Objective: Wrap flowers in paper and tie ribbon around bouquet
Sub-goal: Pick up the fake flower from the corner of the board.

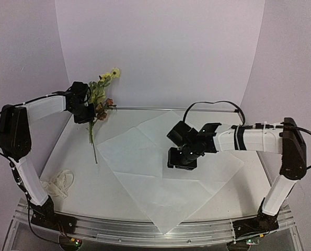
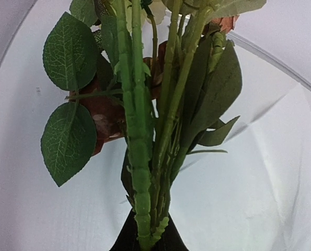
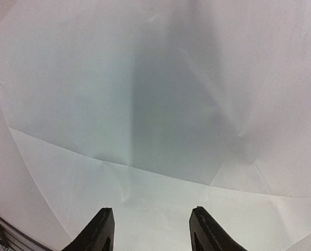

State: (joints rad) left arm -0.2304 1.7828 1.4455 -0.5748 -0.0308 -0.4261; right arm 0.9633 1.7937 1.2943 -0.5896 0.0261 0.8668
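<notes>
My left gripper (image 1: 90, 116) is shut on the flowers (image 1: 104, 91), a bunch of pale yellow blooms and some orange-brown blooms, held above the table's far left. Their thin stems (image 1: 94, 146) hang down toward the table. In the left wrist view the green stems (image 2: 145, 172) run up from between the closed jaws. The white paper (image 1: 160, 183) lies flat, corner-on, across the table's middle. My right gripper (image 1: 180, 162) hovers low over it, open and empty, its fingers (image 3: 99, 232) apart above the paper (image 3: 160, 104). The cream ribbon (image 1: 58, 183) lies bunched at the near left. No wrapped bouquet is in view.
A curved white backdrop (image 1: 160, 47) rises behind the table. A metal rail (image 1: 145, 230) runs along the near edge between the arm bases. The paper's creases (image 1: 139, 175) stand slightly raised.
</notes>
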